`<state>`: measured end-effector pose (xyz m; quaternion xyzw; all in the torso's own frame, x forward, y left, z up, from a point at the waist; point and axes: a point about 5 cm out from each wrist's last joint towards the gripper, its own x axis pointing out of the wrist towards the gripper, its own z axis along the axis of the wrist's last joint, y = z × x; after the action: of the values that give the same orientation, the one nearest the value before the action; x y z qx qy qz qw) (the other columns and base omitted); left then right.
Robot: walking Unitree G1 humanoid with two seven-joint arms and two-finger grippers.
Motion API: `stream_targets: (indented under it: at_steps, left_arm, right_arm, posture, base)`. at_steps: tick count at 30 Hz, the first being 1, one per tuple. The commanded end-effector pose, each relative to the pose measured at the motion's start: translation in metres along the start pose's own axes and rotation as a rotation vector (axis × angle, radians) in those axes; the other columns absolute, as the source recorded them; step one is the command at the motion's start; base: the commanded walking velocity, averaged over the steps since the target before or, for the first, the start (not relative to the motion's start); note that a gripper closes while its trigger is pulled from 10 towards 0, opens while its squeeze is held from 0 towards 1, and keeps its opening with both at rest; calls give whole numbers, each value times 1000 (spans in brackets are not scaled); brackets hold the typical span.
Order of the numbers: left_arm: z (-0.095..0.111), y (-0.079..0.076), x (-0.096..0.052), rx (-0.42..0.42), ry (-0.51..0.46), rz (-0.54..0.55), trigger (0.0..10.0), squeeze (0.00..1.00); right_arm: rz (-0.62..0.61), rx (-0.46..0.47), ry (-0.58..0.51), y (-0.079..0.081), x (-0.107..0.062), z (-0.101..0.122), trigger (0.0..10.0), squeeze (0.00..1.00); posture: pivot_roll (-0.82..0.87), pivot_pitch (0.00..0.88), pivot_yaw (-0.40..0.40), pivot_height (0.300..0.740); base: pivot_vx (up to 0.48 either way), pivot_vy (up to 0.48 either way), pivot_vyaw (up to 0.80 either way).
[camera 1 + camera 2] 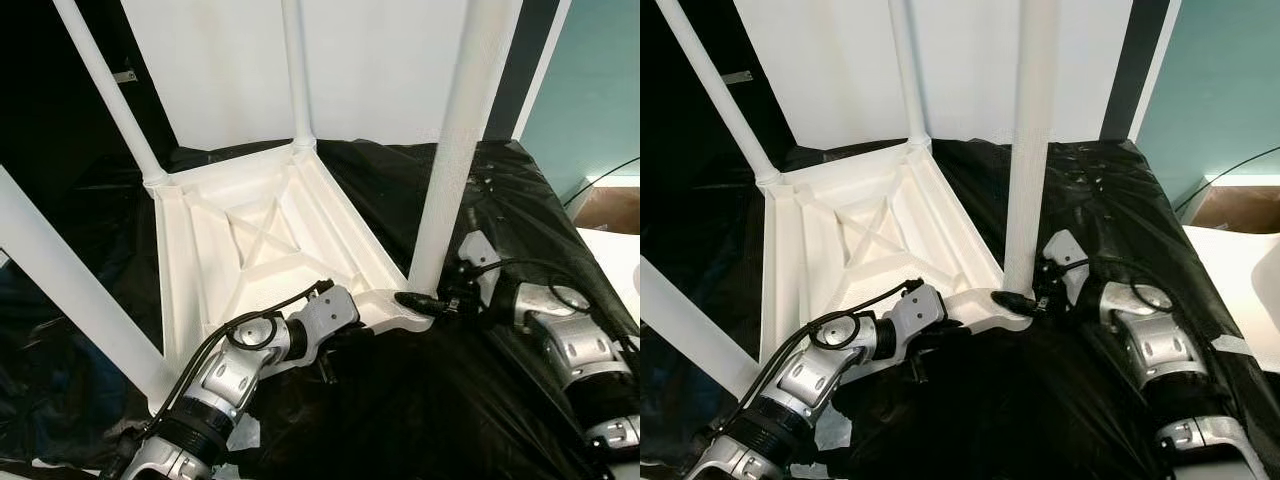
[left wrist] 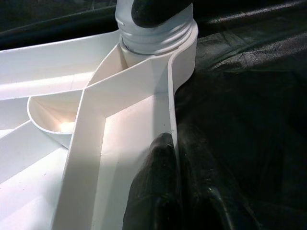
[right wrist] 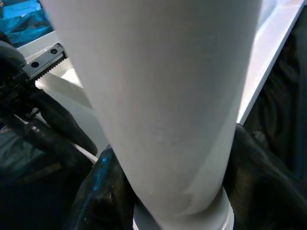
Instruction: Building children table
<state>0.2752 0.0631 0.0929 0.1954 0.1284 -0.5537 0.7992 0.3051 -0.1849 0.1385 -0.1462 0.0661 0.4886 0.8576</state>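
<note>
A: Tabletop (image 1: 255, 250), white plastic, one. Lies upside down on black sheeting (image 1: 450, 400), ribbed underside facing up with an X-shaped brace in the middle.

B: Legs?

A: Four counted, all white tubes standing up from the corners. Far-left leg (image 1: 105, 90), far leg (image 1: 296, 70), near-right leg (image 1: 460, 140), and near-left leg (image 1: 70, 290), which crosses the lower left of the head views.

B: End effectors?

A: Two. Left end effector (image 2: 175, 191) sits at the near edge of the tabletop. Its fingers (image 2: 153, 191) are closed to a narrow gap, one inside the rim and one outside, pinching the rim wall. Right end effector (image 1: 425, 300) is at the near-right corner, at the foot of the near-right leg. Its fingers (image 3: 103, 191) lie either side of that leg's base, dark shapes pressed against the white tube, so it has the leg clasped.

B: Arms?

A: Two silver arms, left arm (image 1: 240, 365) and right arm (image 1: 565, 335), both reaching over the sheeting.

B: Surroundings?

A: One white panel (image 1: 380, 60) standing behind the tabletop, one teal wall (image 1: 590, 90) on the right.
</note>
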Motion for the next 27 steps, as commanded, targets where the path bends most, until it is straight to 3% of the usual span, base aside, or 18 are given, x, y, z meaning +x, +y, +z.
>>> stream_targets:
  at_steps: [1, 3, 4, 5, 6, 7, 8, 9, 10, 13, 18, 24, 25, 26, 27]
  left_arm:
    - [-55, -17, -5, -157, 206, 0, 10000, 0]
    - [-55, -17, -5, -163, 205, 6, 10000, 0]
    - [-55, -17, -5, -164, 204, 7, 10000, 0]
    - [-55, -18, -5, -166, 204, 8, 10000, 0]
    - [-55, -18, -5, -166, 204, 8, 10000, 0]
    - [-55, -18, -5, -166, 204, 8, 10000, 0]
    - [-55, -18, -5, -166, 204, 8, 10000, 0]
    - [-55, -18, -5, -167, 204, 9, 10000, 0]
    - [-55, -18, -5, -167, 204, 9, 10000, 0]
    - [-55, -19, -4, -164, 205, 2, 10000, 0]
    - [-54, -19, -3, -162, 203, -3, 10000, 0]
    - [-53, -19, 0, -156, 199, -15, 10000, 0]
    - [-53, -19, 1, -154, 198, -17, 10000, 0]
    - [-52, -19, 2, -153, 197, -18, 10000, 0]
    - [-52, -18, 2, -152, 196, -17, 10000, 0]
  right_arm:
    - [50, 40, 18, 5, 2, -7, 0, 0]
    - [-28, 93, -34, 11, 5, -13, 0, 0]
    - [-108, 98, -69, 14, 10, -14, 0, 0]
    - [-273, 116, -141, 17, 15, -12, 0, 0]
    - [-273, 116, -141, 17, 15, -12, 0, 0]
    - [-388, 135, -188, 18, 17, -11, 0, 0]
    - [-388, 135, -188, 18, 17, -11, 0, 0]
    - [-507, 153, -228, 22, 17, -10, 0, 0]
    - [-507, 153, -228, 22, 17, -10, 0, 0]
    - [-730, 176, -247, 37, 14, -15, 0, 0]
    - [-858, 167, -243, 35, 10, -15, 0, 0]
    - [-825, 155, -228, 36, 11, -15, 0, 0]
    - [-798, 144, -219, 37, 13, -15, 10000, 0]
    - [-730, 151, -227, 39, 17, -14, 10000, 1000]
    - [-635, 147, -217, 39, 21, -14, 10000, 1000]
  posture:
    - [20, 0, 14, 740]
    - [28, 0, 11, 740]
    - [28, 0, 11, 740]
    - [31, 0, 5, 740]
    - [31, 0, 5, 740]
    - [31, 0, 5, 740]
    - [31, 0, 5, 740]
    - [34, 0, 5, 740]
    - [34, 0, 5, 740]
    - [21, 0, 12, 740]
    - [17, 0, 13, 740]
    - [17, 0, 13, 740]
    - [-6, 0, 18, 740]
    - [-8, 0, 18, 740]
    - [-10, 0, 19, 740]
  base:
    - [0, 0, 0]
    - [0, 0, 0]
    - [0, 0, 0]
    - [0, 0, 0]
    - [0, 0, 0]
    - [0, 0, 0]
    - [0, 0, 0]
    - [0, 0, 0]
    - [0, 0, 0]
    - [0, 0, 0]
    - [0, 0, 0]
    - [0, 0, 0]
    - [0, 0, 0]
    - [0, 0, 0]
    - [0, 0, 0]
